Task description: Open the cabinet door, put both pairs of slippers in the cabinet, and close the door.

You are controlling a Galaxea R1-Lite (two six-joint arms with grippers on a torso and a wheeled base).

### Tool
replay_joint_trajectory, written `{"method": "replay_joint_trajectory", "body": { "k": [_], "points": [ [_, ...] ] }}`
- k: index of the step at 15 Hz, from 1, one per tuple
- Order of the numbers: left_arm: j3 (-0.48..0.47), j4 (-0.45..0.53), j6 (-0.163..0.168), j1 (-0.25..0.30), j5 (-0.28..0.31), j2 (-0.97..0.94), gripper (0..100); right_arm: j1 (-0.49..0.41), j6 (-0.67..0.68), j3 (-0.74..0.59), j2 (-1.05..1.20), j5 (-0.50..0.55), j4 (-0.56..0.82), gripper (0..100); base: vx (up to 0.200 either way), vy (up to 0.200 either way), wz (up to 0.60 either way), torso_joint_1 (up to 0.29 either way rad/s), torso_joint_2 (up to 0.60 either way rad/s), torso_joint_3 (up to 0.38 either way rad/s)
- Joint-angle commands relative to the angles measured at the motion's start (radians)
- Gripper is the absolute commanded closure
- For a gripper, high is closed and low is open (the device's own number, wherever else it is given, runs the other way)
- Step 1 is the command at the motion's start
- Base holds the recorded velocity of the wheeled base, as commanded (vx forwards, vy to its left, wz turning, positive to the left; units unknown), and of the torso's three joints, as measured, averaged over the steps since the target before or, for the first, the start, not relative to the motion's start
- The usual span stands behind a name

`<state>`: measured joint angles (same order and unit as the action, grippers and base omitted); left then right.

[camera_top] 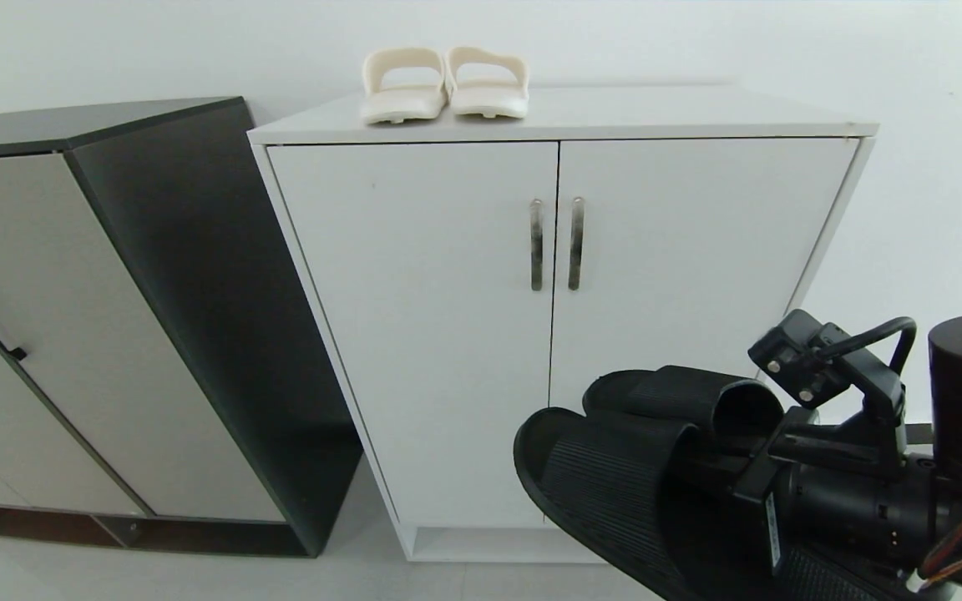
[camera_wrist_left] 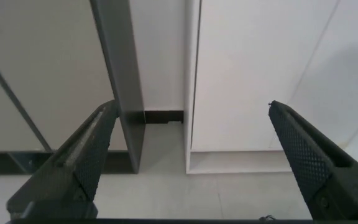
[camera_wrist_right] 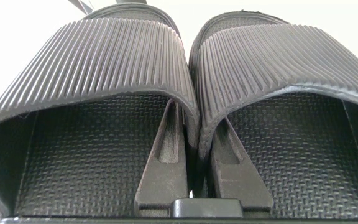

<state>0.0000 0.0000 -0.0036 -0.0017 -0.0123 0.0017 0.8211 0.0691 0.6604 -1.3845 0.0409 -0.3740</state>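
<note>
Gripping black slippers point(camera_top: 615, 467) in right claw point(camera_wrist_right: 196, 115), clamped on their touching inner walls, near-right of cabinet point(camera_top: 414, 334). Showing left claw point(camera_wrist_left: 192, 106) spread, empty, low by cabinet's left bottom corner. Facing shut doors, inside hidden; upright handles point(camera_top: 536, 244) far-left of load, probably left claw's job. Cream slippers point(camera_top: 445, 83) on top.
</note>
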Motion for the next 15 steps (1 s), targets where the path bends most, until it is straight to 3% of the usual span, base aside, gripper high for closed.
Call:
{"method": "replay_joint_trajectory", "body": {
  "k": [1,3,4,5,6,7,8,10,12,14,15],
  "points": [
    [0.0,-0.008,-0.021,0.0,-0.051,0.0,0,0.0,0.0,-0.005,0.001,0.001,-0.008,100,0.0,0.0,0.0,-0.002,0.45,0.422],
    [0.0,-0.018,-0.024,0.0,-0.066,0.0,0,0.0,0.0,-0.013,-0.001,0.001,-0.013,100,0.0,0.0,0.0,-0.007,0.23,0.22],
    [-0.014,-0.023,0.007,0.0,-0.034,0.009,0,0.0,0.0,-0.018,-0.011,-0.001,-0.014,100,0.0,0.0,0.0,0.002,0.09,0.085],
    [-0.132,-0.035,-0.003,-0.001,-0.032,0.061,0,0.0,0.0,-0.018,-0.019,-0.001,-0.016,100,0.0,0.0,0.0,0.002,0.06,0.051],
    [-0.218,-0.028,-0.032,-0.008,-0.029,0.11,0,-0.002,0.0,-0.018,-0.019,-0.001,-0.016,100,0.0,0.0,0.0,0.0,0.0,0.0],
    [-0.299,-0.021,-0.041,-0.027,0.017,0.247,0,-0.002,0.0,-0.018,-0.019,-0.001,-0.019,100,0.0,0.0,0.0,0.0,0.0,0.0],
    [-0.308,-0.04,-0.022,-0.038,0.078,0.34,0,-0.002,0.0,-0.019,-0.019,0.001,-0.025,100,0.0,0.0,0.0,0.0,0.0,0.0],
    [-0.351,-0.161,-0.018,-0.04,0.195,0.528,0,-0.002,0.0,-0.021,-0.018,0.002,-0.028,100,0.0,0.0,0.0,0.0,0.0,0.0],
    [-0.376,-0.302,-0.021,-0.044,0.258,0.75,0,0.0,-0.002,-0.021,-0.019,0.002,-0.028,100,0.0,0.0,0.0,0.0,0.0,0.0],
    [-0.373,-0.479,-0.018,-0.119,0.279,0.925,0,0.0,-0.002,-0.021,-0.019,0.002,-0.028,100,0.0,0.0,0.0,0.0,0.0,0.0],
    [-0.371,-0.535,-0.013,-0.192,0.275,0.986,0,0.0,0.0,-0.019,-0.018,0.001,-0.028,100,0.0,0.0,0.0,0.0,0.0,0.0]
  ]
}}
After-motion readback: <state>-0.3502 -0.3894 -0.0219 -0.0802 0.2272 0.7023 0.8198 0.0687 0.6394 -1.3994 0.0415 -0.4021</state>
